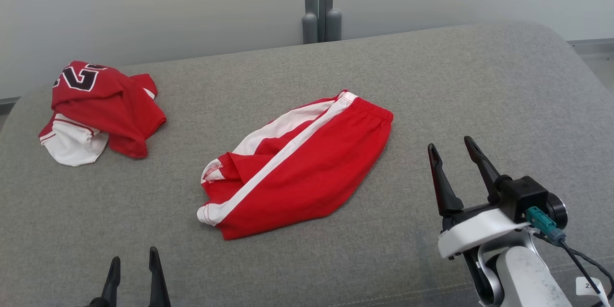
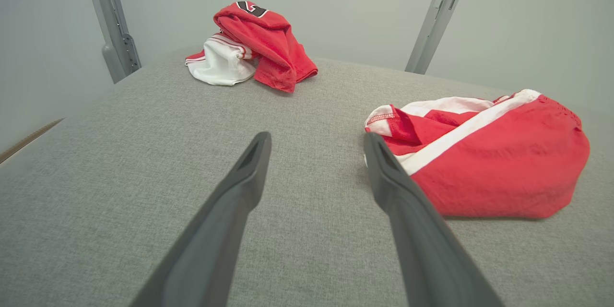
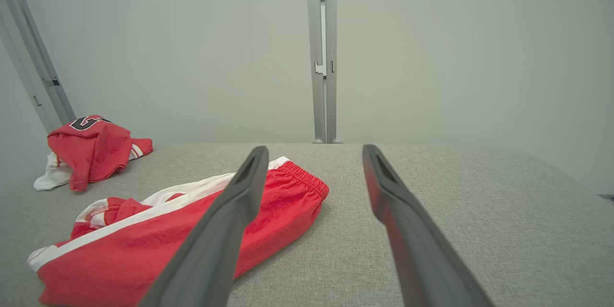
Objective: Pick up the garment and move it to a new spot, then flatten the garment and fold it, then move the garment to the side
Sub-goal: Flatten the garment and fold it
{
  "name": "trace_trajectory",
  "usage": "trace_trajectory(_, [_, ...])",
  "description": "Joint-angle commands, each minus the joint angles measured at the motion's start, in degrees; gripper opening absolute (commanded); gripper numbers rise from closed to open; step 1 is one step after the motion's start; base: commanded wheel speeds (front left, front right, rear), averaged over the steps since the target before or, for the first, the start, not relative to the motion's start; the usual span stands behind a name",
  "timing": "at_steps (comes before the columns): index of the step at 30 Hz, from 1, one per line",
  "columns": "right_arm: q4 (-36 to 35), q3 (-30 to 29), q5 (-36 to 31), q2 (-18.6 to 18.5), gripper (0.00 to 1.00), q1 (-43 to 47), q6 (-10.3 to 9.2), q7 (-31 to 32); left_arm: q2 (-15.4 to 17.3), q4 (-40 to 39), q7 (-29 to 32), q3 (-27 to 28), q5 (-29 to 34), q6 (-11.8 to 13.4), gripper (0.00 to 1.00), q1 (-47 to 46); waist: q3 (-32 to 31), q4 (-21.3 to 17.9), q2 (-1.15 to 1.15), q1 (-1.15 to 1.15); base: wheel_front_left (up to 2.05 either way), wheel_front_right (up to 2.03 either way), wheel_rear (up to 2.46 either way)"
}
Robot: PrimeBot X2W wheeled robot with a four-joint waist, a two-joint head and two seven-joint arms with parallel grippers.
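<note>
The fingers of your right gripper (image 1: 450, 144) stand wide open and hold nothing; the left gripper (image 1: 134, 259) is open and empty too. The red shorts (image 1: 297, 168) lie mid-table (image 1: 431, 81), at ten o'clock from the right gripper, apart from it. I judge them light, soft and limp, so pinch the elastic waistband (image 1: 371, 108). A crumpled jersey (image 1: 105, 105) lies further, at ten o'clock.

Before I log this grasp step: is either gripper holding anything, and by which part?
Nothing is held. The left gripper and right gripper are both open, clear of the red shorts with white side stripes and the crumpled red-and-white jersey.
</note>
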Motion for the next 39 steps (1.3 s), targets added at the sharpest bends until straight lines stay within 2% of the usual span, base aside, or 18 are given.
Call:
trace_trajectory(1, [0.28,0.0,-0.16,-0.19,1.0,0.79,0.0,-0.21,-0.2,0.12,-0.01,0.52,0.64,-0.59,1.0,-0.11,-0.02,0.05,0.0,0.0,0.0,0.0,0.0])
trace_trajectory(7, [1.25,0.35,-0.11,-0.18,1.0,0.7,0.0,-0.21,-0.54,2.88,0.64,-1.19,0.49,-2.7,1.0,-1.76,-0.03,0.08,0.0,0.0,0.0,0.0,0.0])
trace_trajectory(13, [2.76,1.46,0.44,-0.19,1.0,0.66,0.0,-0.21,-1.51,6.98,7.04,-2.88,-6.65,-7.35,1.0,-7.26,0.53,-0.29,0.0,0.0,0.0,0.0,0.0])
trace_trajectory(20, [3.61,2.61,0.65,-0.21,1.0,-0.49,0.0,-0.21,-0.49,14.01,13.07,-3.73,-11.69,-10.17,1.0,-14.45,2.61,-1.74,0.0,0.0,0.0,0.0,0.0])
trace_trajectory(25, [3.9,2.65,-0.08,-0.19,1.0,-1.15,0.0,-0.21,0.16,18.62,15.35,-3.24,-16.37,-10.98,1.0,-17.95,3.95,-2.97,0.0,0.0,0.0,0.0,0.0])
trace_trajectory(39, [3.78,2.28,-1.48,-0.18,1.0,-2.08,0.0,-0.21,1.58,25.94,15.18,-5.01,-26.73,-11.55,1.0,-24.05,6.26,-3.89,0.0,0.0,0.0,0.0,0.0])
